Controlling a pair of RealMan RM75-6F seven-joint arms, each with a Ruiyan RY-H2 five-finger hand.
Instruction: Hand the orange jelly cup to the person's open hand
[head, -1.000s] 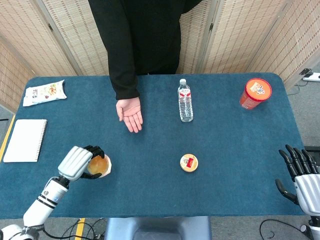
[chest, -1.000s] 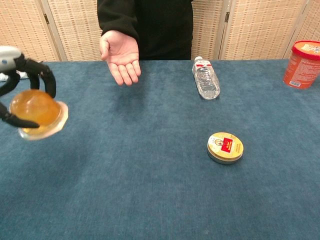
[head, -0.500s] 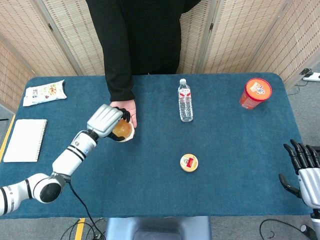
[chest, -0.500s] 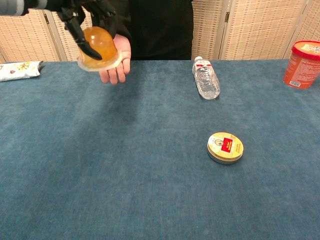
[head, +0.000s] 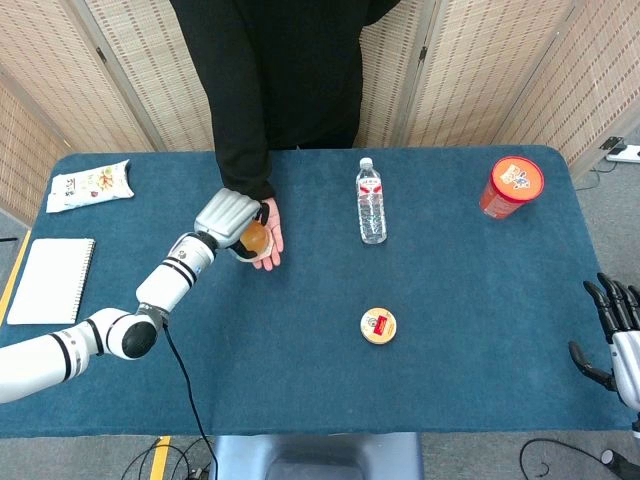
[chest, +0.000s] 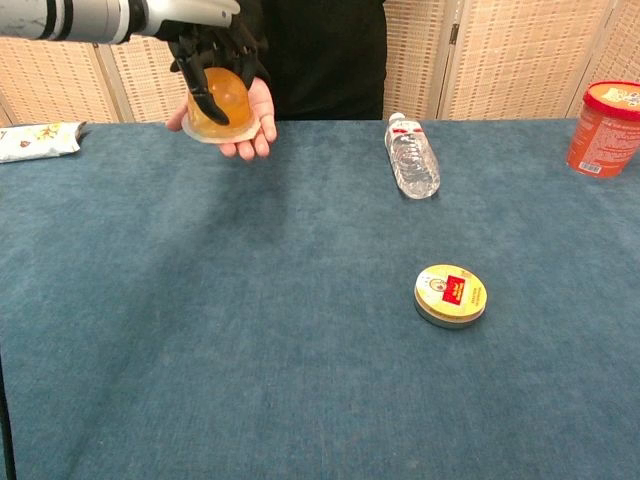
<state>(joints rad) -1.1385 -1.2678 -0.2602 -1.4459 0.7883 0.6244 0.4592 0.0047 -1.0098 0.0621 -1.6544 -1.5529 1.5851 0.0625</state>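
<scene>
Resting on the person's palm (chest: 258, 110), jelly cup (chest: 220, 103) under robot hand (chest: 208, 55).

I see a table covered in dark blue cloth (head: 450, 300). On it lie a clear plastic water bottle (head: 371, 201), a small round gold tin (head: 378, 326), an upright red tub (head: 510, 186), a white snack packet (head: 89, 185) and a white notebook (head: 50, 281).

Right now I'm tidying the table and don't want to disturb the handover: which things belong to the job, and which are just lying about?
In the job:
jelly cup
left hand, fingers around the cup
person's palm, under the cup

Lying about:
water bottle
round tin
red tub
snack packet
notebook
right hand, idle at the table edge
</scene>
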